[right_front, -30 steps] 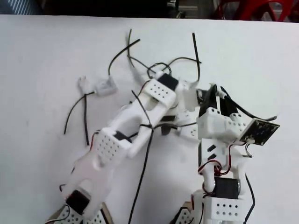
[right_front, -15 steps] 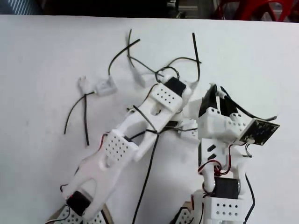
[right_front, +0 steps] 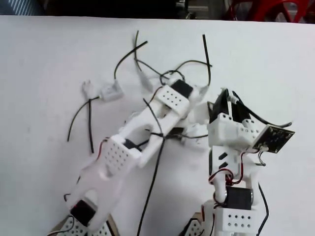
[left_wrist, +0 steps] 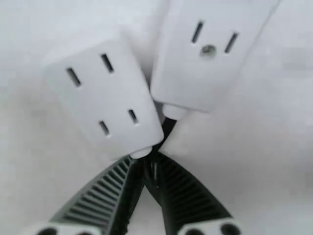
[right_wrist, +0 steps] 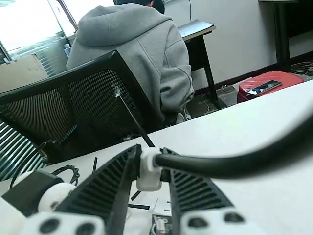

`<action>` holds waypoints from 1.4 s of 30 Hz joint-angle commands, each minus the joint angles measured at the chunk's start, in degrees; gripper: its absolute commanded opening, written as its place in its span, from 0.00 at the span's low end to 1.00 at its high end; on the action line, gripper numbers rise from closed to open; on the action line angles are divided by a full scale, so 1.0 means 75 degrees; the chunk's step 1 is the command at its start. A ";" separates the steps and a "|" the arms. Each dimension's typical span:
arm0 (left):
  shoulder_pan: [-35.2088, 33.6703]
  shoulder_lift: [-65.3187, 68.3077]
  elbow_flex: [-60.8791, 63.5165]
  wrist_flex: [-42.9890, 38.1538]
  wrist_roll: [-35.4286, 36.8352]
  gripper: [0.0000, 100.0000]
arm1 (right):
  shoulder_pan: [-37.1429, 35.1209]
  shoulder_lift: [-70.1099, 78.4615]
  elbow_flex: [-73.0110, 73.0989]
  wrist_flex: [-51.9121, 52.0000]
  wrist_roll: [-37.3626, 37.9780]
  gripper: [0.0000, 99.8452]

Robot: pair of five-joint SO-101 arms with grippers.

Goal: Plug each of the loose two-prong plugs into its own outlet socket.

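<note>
Right gripper (right_wrist: 151, 152) first: clamped tight on a white plug (right_wrist: 147, 171), squeezing it from both sides with ribbed black fingers. Running off sideways from that plug, a thick black cable (right_wrist: 234, 164). Held up off the table (right_front: 275, 59), just right of its middle, as seen from the high view.

Over to the left gripper (left_wrist: 152, 159): drawn almost fully together, pinching a thin black cord (left_wrist: 167, 126). Sitting right beyond those fingertips, two white outlets side by side, close enough to look touching. Nearer one side, a double outlet block (left_wrist: 102, 93) with two pairs of slots, facing up. Beside it, a two-slot outlet (left_wrist: 210, 49), with the pinched cord leaving from its end. Both lying flat near the middle of the table, under the left wrist.

Off toward the table's far left, well apart from both grippers: a small white connector pair (right_front: 109, 91), lying flat. Scattered along the far edge around it, loose black wires (right_front: 129, 53), curling toward the middle.
</note>
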 commanded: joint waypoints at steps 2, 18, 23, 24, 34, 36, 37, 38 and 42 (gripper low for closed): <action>-0.0486 -0.2549 0.2579 0.0012 0.0023 0.02 | 0.0064 -0.0053 -0.0059 -0.0182 0.0035 0.02; -0.2678 -0.7742 0.9963 -0.2977 -0.0375 0.02 | 0.0018 -0.0053 -0.0059 -0.0135 0.0035 0.02; -0.2737 -0.8973 1.1405 -0.3610 -0.0340 0.08 | -0.0229 -0.0053 -0.0059 -0.0111 0.0047 0.02; -0.2749 -0.9242 1.1569 -0.3692 -0.0328 0.11 | -0.0240 -0.0053 -0.0012 -0.0111 0.0047 0.02; -0.3640 -1.2501 1.2601 -0.4067 0.0633 0.28 | -0.1108 -0.0053 0.0012 0.0041 0.1055 0.02; -0.4026 -1.3111 1.2870 -0.4173 0.1114 0.28 | -0.1530 -0.0053 -0.0023 0.0358 0.1360 0.02; -0.4249 -1.3404 1.3046 -0.4290 0.1430 0.28 | -0.1741 -0.0053 -0.0023 0.0486 0.1571 0.02; -0.4507 -1.3673 1.3234 -0.4431 0.1664 0.28 | -0.1940 -0.0053 -0.0023 0.0604 0.1852 0.02; -0.5269 -1.4716 1.4277 -0.5040 0.1958 0.28 | -0.2632 -0.0041 -0.0035 0.1049 0.2602 0.02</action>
